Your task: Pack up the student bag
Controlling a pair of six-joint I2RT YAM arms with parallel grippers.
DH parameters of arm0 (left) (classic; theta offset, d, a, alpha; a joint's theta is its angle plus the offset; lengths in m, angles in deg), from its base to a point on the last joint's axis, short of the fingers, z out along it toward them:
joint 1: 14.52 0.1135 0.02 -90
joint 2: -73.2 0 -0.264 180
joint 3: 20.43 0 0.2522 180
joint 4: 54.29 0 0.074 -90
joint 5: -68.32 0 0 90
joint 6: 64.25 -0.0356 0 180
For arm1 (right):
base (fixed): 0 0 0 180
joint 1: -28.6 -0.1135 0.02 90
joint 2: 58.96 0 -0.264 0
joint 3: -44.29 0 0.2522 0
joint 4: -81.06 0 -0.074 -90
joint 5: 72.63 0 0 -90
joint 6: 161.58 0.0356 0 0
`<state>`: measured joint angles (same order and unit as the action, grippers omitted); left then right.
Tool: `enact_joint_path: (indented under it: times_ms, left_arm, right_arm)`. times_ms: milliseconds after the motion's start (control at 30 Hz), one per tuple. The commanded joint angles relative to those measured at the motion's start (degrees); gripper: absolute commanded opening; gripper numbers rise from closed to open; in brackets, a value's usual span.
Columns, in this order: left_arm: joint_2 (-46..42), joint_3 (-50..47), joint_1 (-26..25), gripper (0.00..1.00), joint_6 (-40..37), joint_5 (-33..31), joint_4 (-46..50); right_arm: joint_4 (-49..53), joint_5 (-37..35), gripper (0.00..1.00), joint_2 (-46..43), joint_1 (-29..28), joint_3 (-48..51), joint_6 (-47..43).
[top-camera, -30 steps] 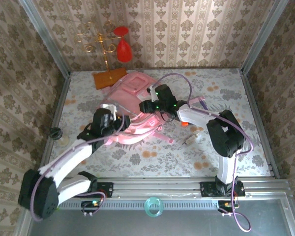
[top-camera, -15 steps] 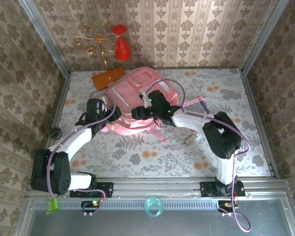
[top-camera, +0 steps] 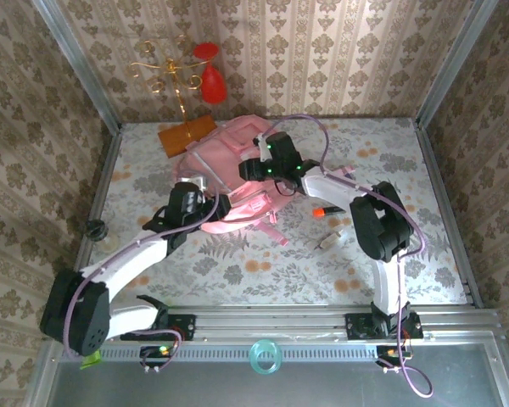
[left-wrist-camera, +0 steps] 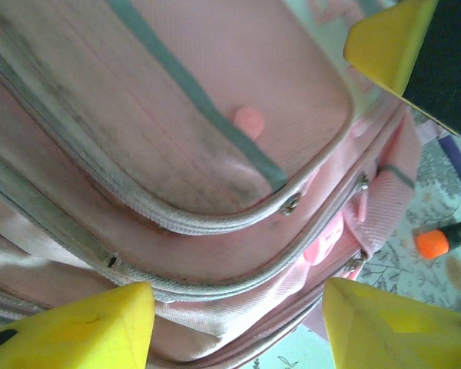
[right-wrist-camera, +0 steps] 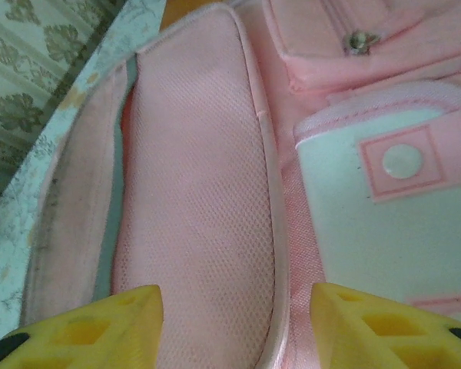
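student bag (top-camera: 229, 157) lies far-centre on worktop (top-camera: 237, 271) | left end effector (left-wrist-camera: 238, 307), right end effector (right-wrist-camera: 234, 307): fingers apart, straddling fabric | risk: soft cloth bunches, slips free (a zipper looks open)

The flower-patterned worktop (top-camera: 416, 263) is carrying a pink bag (top-camera: 229, 161) lying toward its back. An orange block (top-camera: 187, 134) is lying just beside it, an orange-and-black marker (top-camera: 322, 212) to its right, and a small black knob (top-camera: 95, 228) at the left edge.
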<state>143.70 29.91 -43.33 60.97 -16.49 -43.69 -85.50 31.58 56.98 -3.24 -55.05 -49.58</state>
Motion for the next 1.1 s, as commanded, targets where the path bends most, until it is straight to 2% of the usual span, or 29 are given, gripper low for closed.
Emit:
enact_joint_path:
  times_ms: [0,167,300,433,733,933,1067]
  left_arm:
    - [3.74,3.58,-0.66,0.58,2.15,4.74,-4.41]
    - [6.83,5.02,-2.03,0.54,2.35,4.65,-5.73]
    - [4.28,4.11,-2.67,0.52,2.32,2.21,-3.66]
    - [1.66,2.89,-4.42,0.51,2.97,1.44,-3.11]
    - [3.80,2.18,-5.26,0.47,6.51,1.95,-6.67]
    - [5.03,1.53,-5.32,0.46,8.22,-0.88,-6.54]
    - [4.02,-0.16,-6.45,0.52,10.78,-5.17,-6.27]
  right_arm:
    - [3.66,2.27,0.51,2.77,-0.60,-2.31,1.84]
    - [3.22,4.92,0.45,4.32,-0.60,-3.19,4.16]
    - [2.08,5.25,0.23,4.02,-0.60,-2.06,9.07]
    - [-4.71,5.19,0.12,0.56,-0.98,3.55,17.64]
    - [-18.37,4.01,0.05,-4.04,-3.74,10.99,32.17]
    - [-22.52,1.87,0.05,-4.98,-4.89,12.27,35.52]
    - [-24.72,1.62,0.05,-4.94,-5.08,12.47,37.63]
